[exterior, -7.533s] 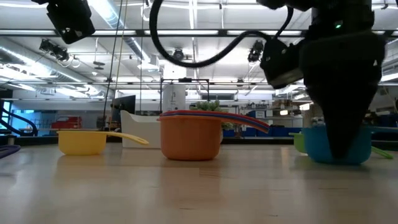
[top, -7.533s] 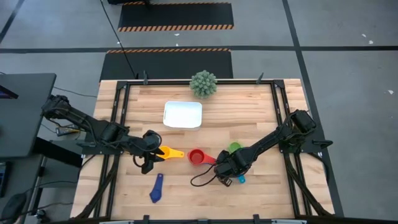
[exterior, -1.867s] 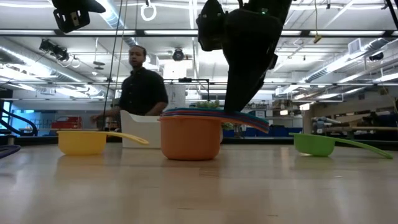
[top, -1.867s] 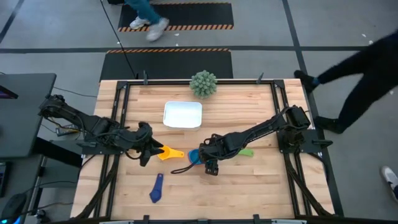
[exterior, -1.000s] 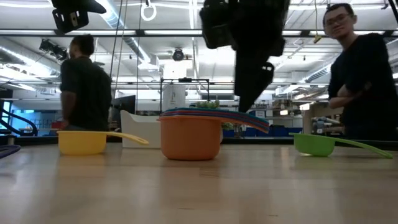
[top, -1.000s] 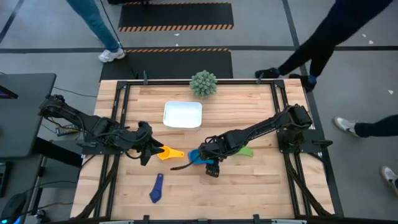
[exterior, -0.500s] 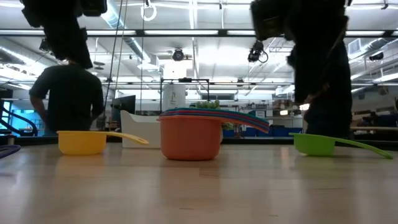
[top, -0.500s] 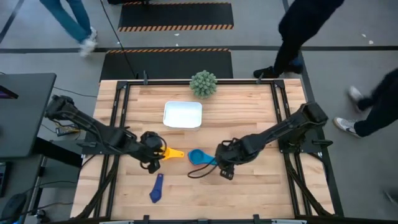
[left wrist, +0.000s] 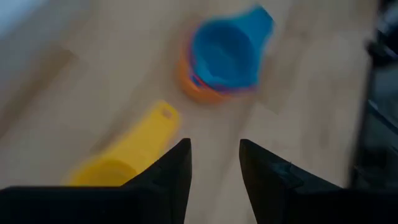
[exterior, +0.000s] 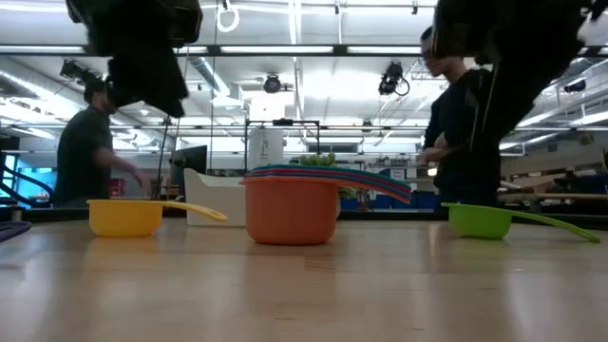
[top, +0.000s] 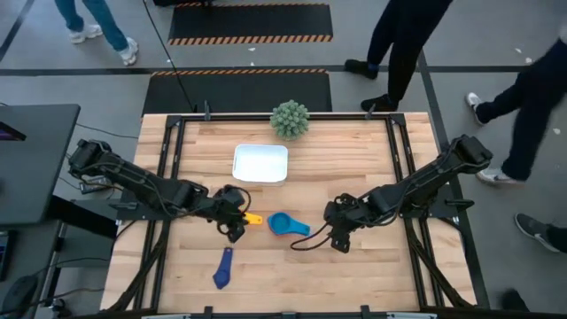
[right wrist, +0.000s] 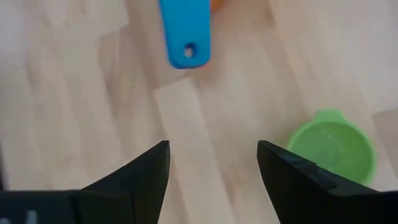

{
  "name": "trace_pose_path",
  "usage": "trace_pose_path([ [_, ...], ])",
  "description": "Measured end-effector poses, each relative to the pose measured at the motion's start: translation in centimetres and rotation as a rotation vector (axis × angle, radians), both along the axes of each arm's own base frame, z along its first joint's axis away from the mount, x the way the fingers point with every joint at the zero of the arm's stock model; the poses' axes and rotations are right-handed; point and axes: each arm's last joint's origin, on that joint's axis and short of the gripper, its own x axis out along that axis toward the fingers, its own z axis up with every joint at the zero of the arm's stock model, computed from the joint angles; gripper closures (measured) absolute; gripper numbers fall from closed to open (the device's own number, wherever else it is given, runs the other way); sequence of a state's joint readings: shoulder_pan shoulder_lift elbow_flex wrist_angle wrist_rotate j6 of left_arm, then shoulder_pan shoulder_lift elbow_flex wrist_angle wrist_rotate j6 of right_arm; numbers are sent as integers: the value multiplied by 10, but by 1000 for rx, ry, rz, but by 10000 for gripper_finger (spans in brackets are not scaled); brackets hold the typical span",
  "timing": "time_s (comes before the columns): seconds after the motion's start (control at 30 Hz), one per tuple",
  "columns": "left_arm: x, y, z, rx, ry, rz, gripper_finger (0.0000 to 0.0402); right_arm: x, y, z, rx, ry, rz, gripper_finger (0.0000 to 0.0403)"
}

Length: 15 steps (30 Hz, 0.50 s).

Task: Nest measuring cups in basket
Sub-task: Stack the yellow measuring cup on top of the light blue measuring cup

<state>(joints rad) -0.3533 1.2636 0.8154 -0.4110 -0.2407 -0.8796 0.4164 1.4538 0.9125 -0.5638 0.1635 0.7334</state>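
Observation:
A stack of measuring cups (top: 282, 223) stands mid-table: an orange cup (exterior: 292, 214) at the bottom and a light blue cup (left wrist: 227, 53) on top. The light blue handle (right wrist: 185, 37) points toward the table's right. My left gripper (top: 235, 221) hovers open over the yellow cup (left wrist: 118, 165), just left of the stack, touching nothing. My right gripper (right wrist: 211, 152) is open, right of the stack, near the green cup (right wrist: 336, 149). A navy cup (top: 221, 268) lies toward the near edge. The white basket (top: 260, 163) sits farther back.
A spiky grey-green ball plant (top: 290, 119) stands at the far edge behind the basket. People walk on the floor beyond the table. Bare wood lies along the near edge and the far right.
My right gripper has drawn away from the stack toward the table's right edge, and the light blue cup stays on top of the stack. My left gripper has moved right, over the yellow cup and toward the stack. People have walked past behind the table.

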Motion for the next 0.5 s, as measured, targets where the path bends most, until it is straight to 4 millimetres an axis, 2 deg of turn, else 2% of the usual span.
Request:
trace_pose_path([
  [0.17, 1, 5, 1, 74, -45, 141, 260, -12, -6, -11, 33, -45, -94, 163],
  [0.37, 1, 9, 1, 157, -44, 148, 260, -27, -9, -3, -16, -17, -6, 173],
  [0.5, 1, 11, 1, 161, -42, 152, 260, -29, -17, 6, -29, -41, 14, 176],
])
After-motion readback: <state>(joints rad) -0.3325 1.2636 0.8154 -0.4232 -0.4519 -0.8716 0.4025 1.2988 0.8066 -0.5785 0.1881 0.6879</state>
